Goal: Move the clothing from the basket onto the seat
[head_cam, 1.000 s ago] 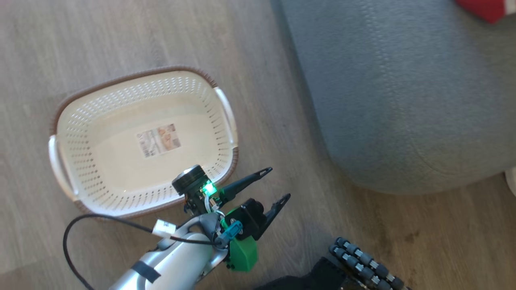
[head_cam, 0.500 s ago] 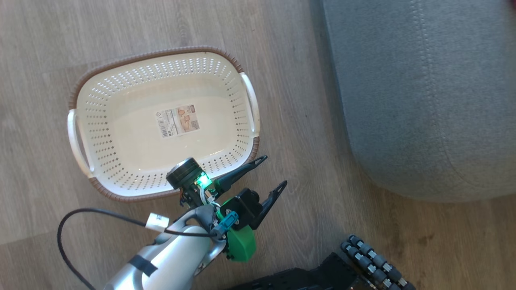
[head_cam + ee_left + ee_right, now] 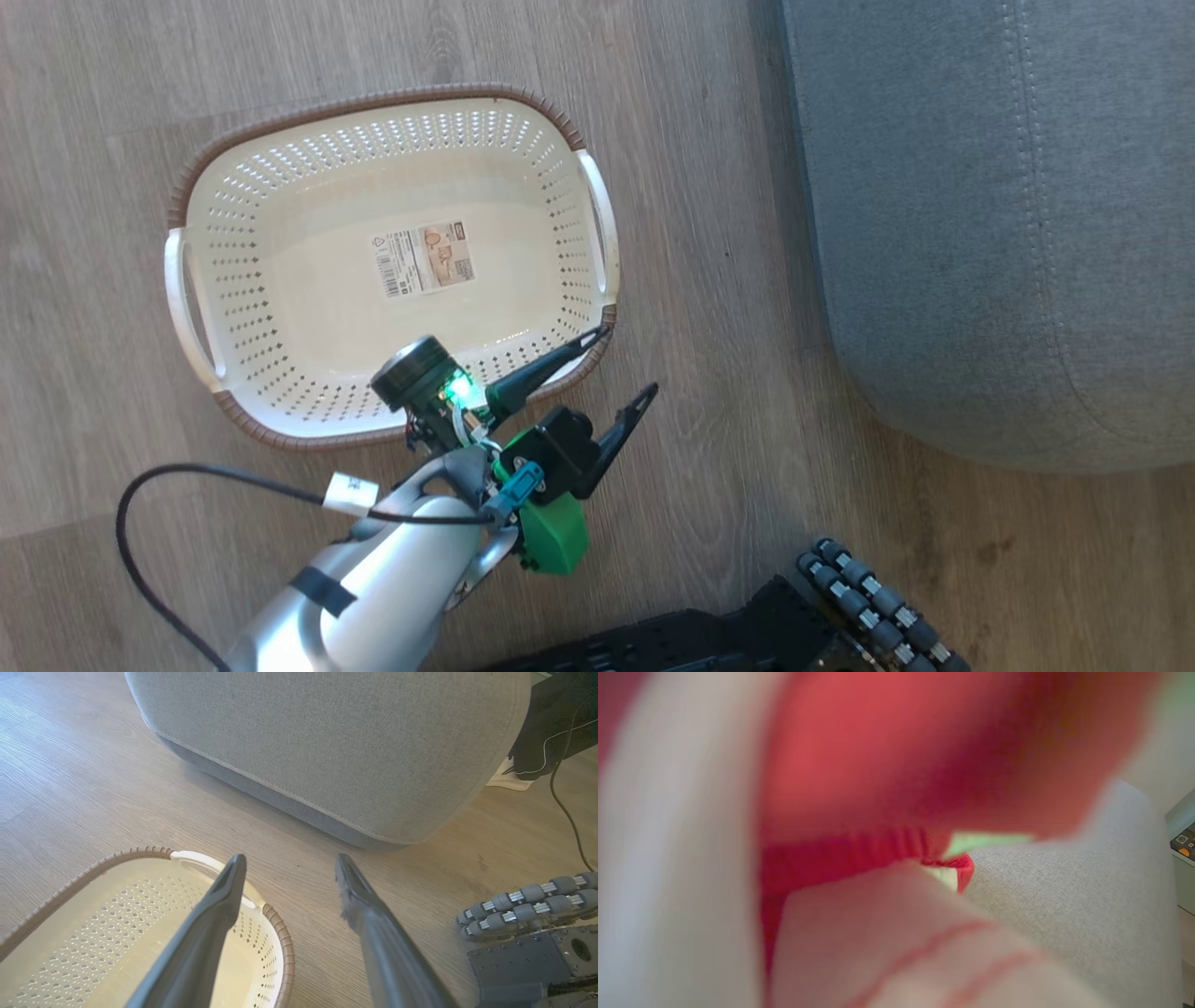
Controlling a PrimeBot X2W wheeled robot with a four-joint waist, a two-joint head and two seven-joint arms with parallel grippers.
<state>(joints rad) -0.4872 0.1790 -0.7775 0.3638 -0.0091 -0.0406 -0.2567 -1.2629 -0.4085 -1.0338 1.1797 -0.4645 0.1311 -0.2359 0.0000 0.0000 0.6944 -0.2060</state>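
The cream-white basket point(image 3: 373, 99) lies on the wood floor with only a label on its bottom. My left gripper point(image 3: 625, 362) hovers open over the basket's near right corner point(image 3: 276, 933), nothing between its dark fingers point(image 3: 219, 905). The grey seat point(image 3: 1008, 233) fills the right side, and its rounded front point(image 3: 327, 742) is straight ahead of the left gripper point(image 3: 290, 858). In the right wrist view, blurred red and white clothing point(image 3: 878, 765) hangs very close to the lens above the pale grey seat point(image 3: 1064, 905). It hides the right gripper's fingers, so their state cannot be made out.
My dark base with its grey roller wheels point(image 3: 868, 597) stands on the floor near the seat's corner point(image 3: 523, 900). A black object with a cable point(image 3: 551, 728) lies past the seat's right end. A pale green box point(image 3: 1185, 858) stands beyond the seat.
The head camera has turned, so basket and seat shift in the picture and the red cloth at the top right leaves it. My left gripper stays open by the basket's corner.
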